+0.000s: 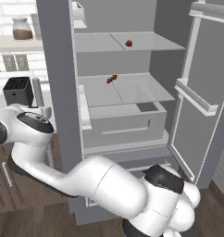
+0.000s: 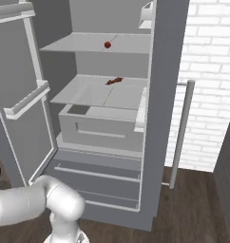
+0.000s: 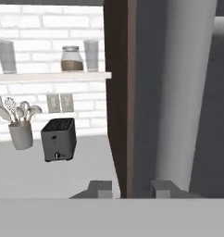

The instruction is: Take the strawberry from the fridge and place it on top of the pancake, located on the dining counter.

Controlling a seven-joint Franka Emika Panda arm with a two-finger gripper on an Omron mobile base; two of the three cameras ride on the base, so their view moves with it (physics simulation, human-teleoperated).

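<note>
Strawberry [image 1: 128,43] untouched on upper shelf, top centre of frame; fridge [image 1: 58,92] open; gripper [image 3: 130,190] fingers apart, pinching nothing. Picking, carrying, placing all left.

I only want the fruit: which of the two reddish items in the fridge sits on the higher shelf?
The strawberry, small, round and bright red, lies on the upper shelf. The elongated reddish-brown item lies one shelf lower.
</note>
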